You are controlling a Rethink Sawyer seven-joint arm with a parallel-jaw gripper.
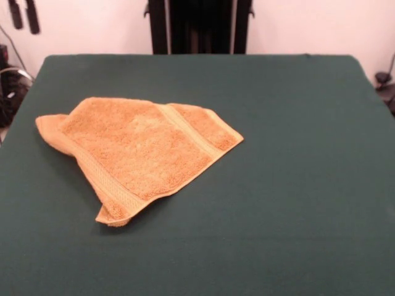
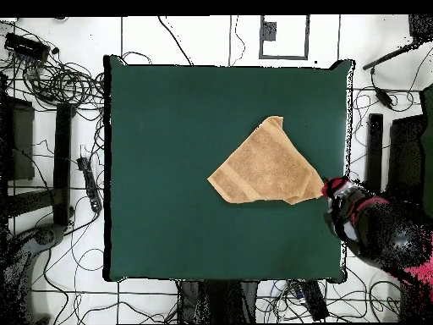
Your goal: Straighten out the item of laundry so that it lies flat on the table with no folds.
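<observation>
The golden-orange towel (image 1: 139,148) lies left of the middle of the dark green table (image 1: 296,154), folded over itself into a rough wedge. One woven band runs diagonally near its right end, another along its lower left edge. Its near corner curls up. In the overhead view the towel (image 2: 266,169) lies right of the middle of the table (image 2: 169,169). The gripper (image 2: 338,193), at the end of the red and black arm, is at the table's right edge, next to the towel's right corner. I cannot make out its state. I cannot make it out in the front view.
The black pedestal (image 1: 200,28) stands behind the table's far edge. Cables (image 2: 51,80) and black equipment (image 2: 63,161) lie on the floor around the table. The arm's bulk (image 2: 389,237) sits off the table's lower right corner in the overhead view.
</observation>
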